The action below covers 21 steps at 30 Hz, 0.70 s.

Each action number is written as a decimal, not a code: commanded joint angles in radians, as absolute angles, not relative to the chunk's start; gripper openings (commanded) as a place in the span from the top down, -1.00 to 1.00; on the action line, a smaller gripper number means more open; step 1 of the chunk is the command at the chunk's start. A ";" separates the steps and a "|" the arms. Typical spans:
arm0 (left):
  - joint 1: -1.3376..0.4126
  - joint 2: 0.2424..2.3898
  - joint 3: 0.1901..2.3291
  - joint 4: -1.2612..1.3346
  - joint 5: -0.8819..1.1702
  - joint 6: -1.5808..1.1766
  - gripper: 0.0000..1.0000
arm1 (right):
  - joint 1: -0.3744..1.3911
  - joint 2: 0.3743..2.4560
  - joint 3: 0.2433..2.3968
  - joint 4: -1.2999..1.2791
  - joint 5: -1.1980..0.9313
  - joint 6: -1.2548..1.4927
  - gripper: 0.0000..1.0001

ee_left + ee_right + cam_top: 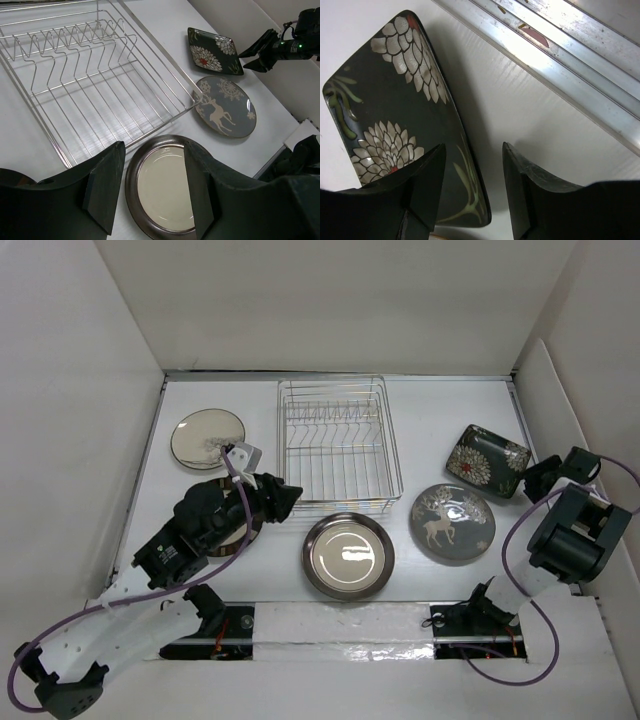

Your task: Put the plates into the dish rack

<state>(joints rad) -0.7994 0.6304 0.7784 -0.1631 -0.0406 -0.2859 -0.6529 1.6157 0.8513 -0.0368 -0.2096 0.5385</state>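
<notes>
The silver wire dish rack (392, 445) stands empty at the back middle; it also shows in the left wrist view (150, 38). The shiny metal round plate (348, 555) lies in front of it. My left gripper (285, 498) is open and empty, held high by the rack's front left corner. The grey deer plate (452, 523) and the dark floral rectangular plate (487, 460) lie to the right. My right gripper (540, 478) is open, its jaws straddling the floral plate's (395, 100) right edge. The small beige plate (207, 438) lies back left. A brown-rimmed plate (245, 532) is mostly hidden under my left arm.
White walls close in the table on the left, back and right. An aluminium rail (560, 60) runs along the table's right edge, close to the right gripper (472, 190). Purple cables loop off both arms near the front edge.
</notes>
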 commanded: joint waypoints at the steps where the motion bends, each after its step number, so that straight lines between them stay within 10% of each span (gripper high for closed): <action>1: -0.805 0.615 0.773 -0.141 -0.060 -0.275 0.05 | -0.644 1.640 0.903 0.002 -0.235 0.517 -0.08; 13: -0.805 0.621 0.775 -0.143 -0.074 -0.273 0.05 | -0.614 1.812 0.976 -0.034 -0.279 0.494 0.07; 21: -0.805 0.623 0.775 -0.141 -0.074 -0.270 0.07 | -0.572 1.838 0.994 -0.040 -0.235 0.492 0.76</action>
<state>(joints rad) -0.7994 0.6292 0.7784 -0.1638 -0.0616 -0.2848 -0.6022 1.8088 0.9806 -0.0109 -0.3016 0.5144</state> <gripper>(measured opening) 0.468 0.202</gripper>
